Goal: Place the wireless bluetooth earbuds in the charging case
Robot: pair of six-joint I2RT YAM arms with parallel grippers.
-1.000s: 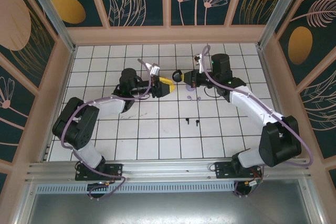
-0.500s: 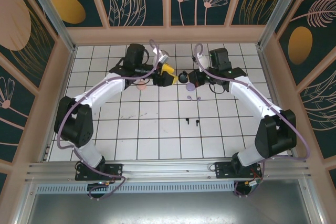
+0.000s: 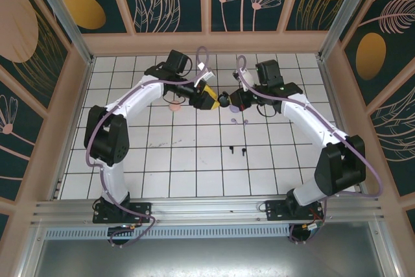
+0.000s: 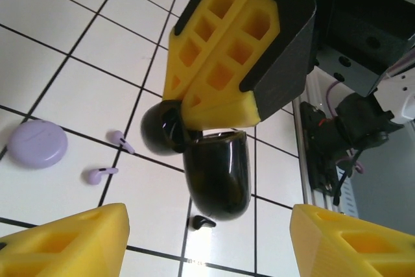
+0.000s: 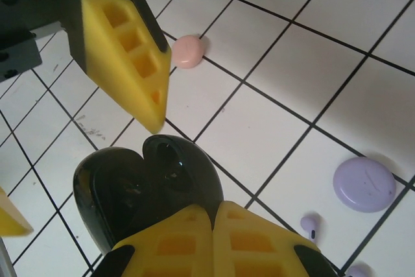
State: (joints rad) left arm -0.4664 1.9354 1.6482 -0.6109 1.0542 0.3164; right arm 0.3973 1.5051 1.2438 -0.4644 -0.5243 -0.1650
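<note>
Three round cases are in sight: an open black charging case [image 4: 217, 173] clamped in the right tool [image 5: 212, 215], and, on the worktop [image 3: 130, 160], a lavender case [image 4: 37, 143] near it and a pink case [image 5: 189, 51] farther off. Four buds lie on the worktop apart from both tools: two lavender earbuds [image 4: 120, 139] near the black case and two black earbuds [image 3: 231, 150] farther from it. The left tool [image 3: 207, 97] hangs just beside the black case, jaws wide and empty.

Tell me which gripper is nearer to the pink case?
Left. In the top view the left gripper is just right of the pink case; the right gripper, holding the black case, is farther right.
</note>
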